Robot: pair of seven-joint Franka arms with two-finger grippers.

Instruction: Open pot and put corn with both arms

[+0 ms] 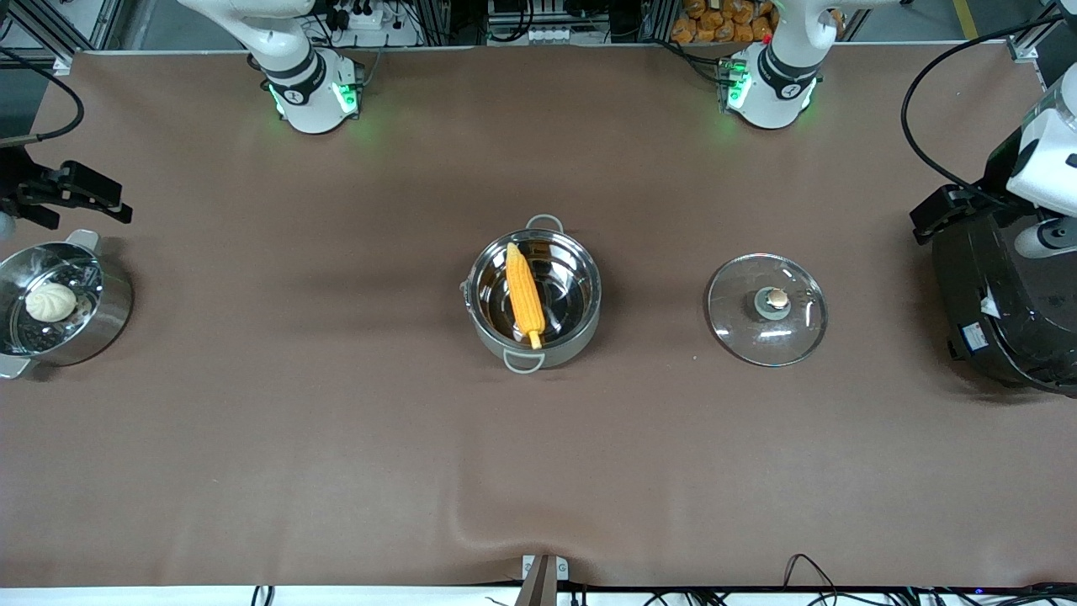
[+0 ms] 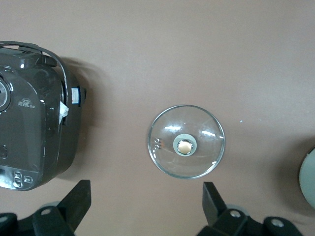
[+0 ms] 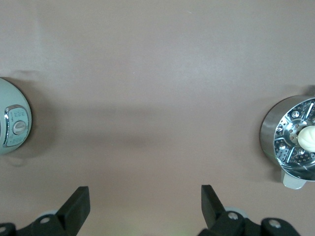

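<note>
The shiny steel pot stands open at the table's middle, and the yellow-orange corn lies inside it, stub stem toward the front camera. Its glass lid with the copper knob lies flat on the table beside the pot, toward the left arm's end. The lid also shows in the left wrist view. My left gripper is open and empty, high by the rice cooker. My right gripper is open and empty, high beside the steamer pot. The pot's edge shows in the right wrist view.
A steel steamer pot with a white bun stands at the right arm's end of the table. A big black rice cooker stands at the left arm's end. A brown cloth covers the table.
</note>
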